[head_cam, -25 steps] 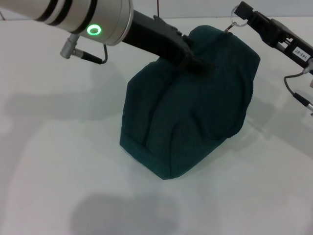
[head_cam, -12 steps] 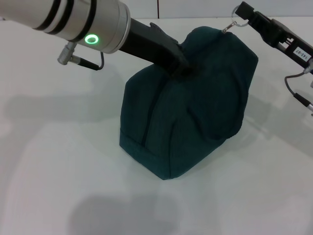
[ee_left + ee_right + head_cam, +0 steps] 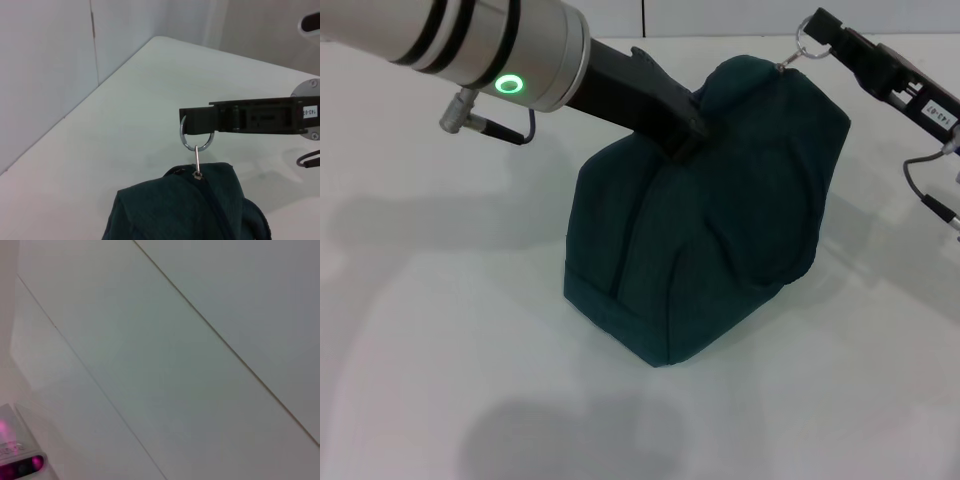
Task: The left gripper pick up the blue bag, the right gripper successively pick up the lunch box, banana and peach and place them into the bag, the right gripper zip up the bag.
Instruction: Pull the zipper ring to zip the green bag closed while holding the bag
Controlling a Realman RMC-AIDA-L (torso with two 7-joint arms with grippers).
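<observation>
On the white surface (image 3: 440, 330) before the robot stands the blue bag (image 3: 710, 220), bulging and resting on its flat base, with its top seam running up toward the far right corner. No lunch box, banana or peach shows anywhere outside it, so by my reading they are already inside and the work is in its last step, the zipping.

At the bag's top left, the left gripper (image 3: 688, 135) presses into the fabric near the ridge. Its fingertips are sunk in the dark cloth, so I cannot tell whether they pinch a fold or a handle or merely rest there. The likely reason for its place is to steady the bag, so that a pull on the zip tightens the seam instead of dragging the whole bag across the surface.

At the far right corner, the right gripper (image 3: 817, 32) reaches in from the right and has the ring pull (image 3: 196, 135) caught on its tip. In the left wrist view the ring hangs around the black fingertip (image 3: 197, 120), and its thin tab runs straight down to the slider (image 3: 198, 174) at the bag's peak. The tab looks taut, which suggests a lifting pull along the seam. The slider sits at the end corner of the bag and the seam behind it looks closed, so the zip appears to be at or near the end of its run. The risk now is the ring slipping off the fingertip, or the pull tipping the bag.
</observation>
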